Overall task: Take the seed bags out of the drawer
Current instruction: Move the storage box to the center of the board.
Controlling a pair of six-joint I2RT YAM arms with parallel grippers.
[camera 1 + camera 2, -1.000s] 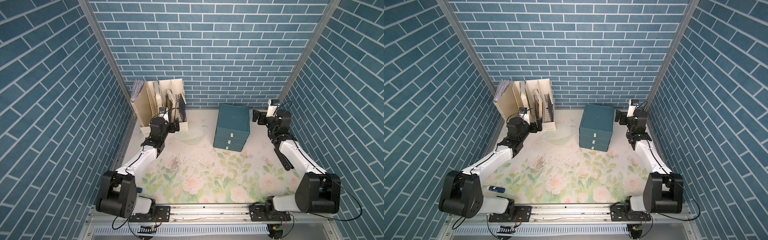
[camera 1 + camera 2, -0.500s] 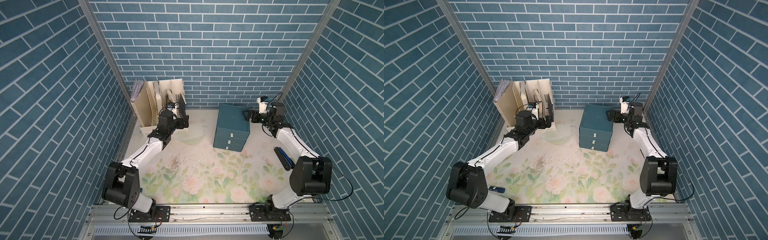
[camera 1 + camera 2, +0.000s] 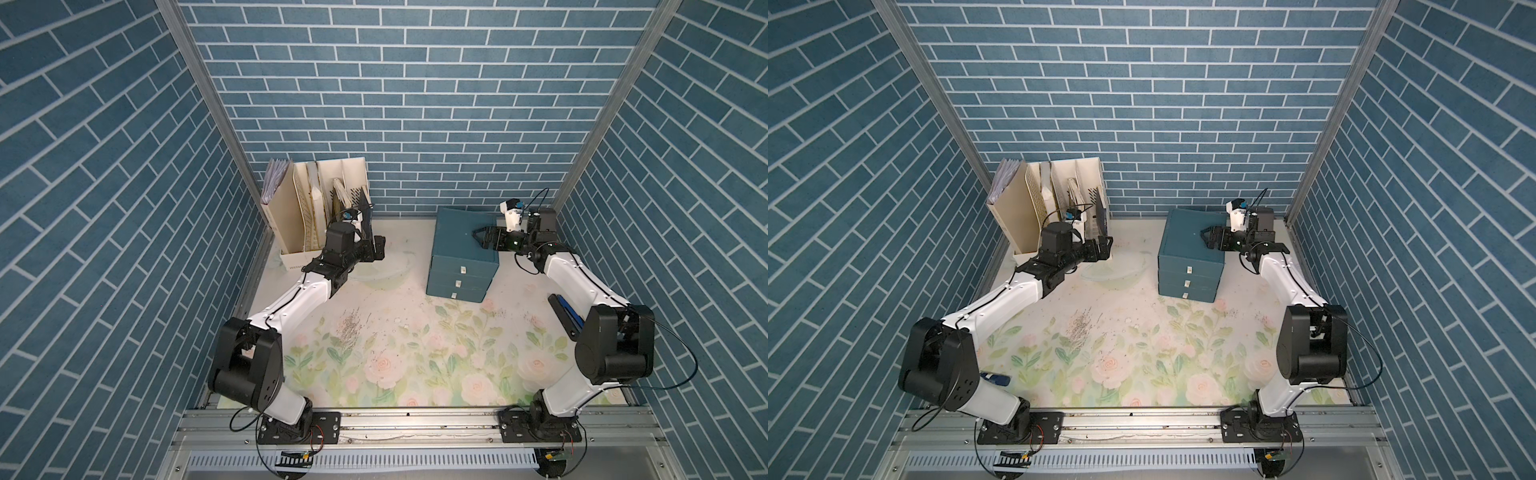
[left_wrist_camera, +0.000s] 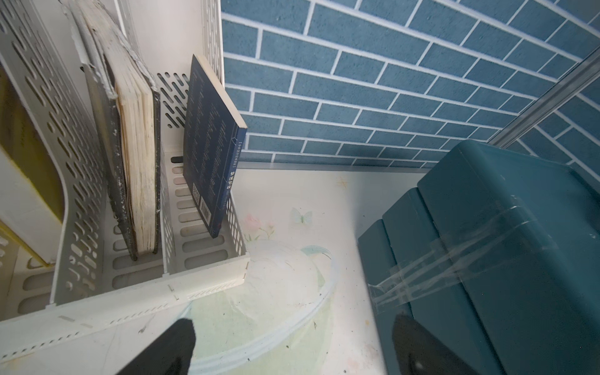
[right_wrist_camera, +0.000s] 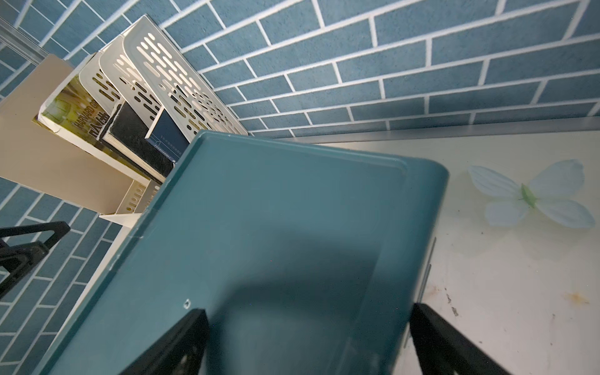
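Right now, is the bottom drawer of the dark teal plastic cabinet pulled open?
No, the lowest shallow teal drawer is pushed fully into the cabinet, showing only its front.

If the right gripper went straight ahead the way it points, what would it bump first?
Probably the top of the teal cabinet. The open right gripper hangs just over it, pointing across. Its height is hard to judge, so it might skim past.
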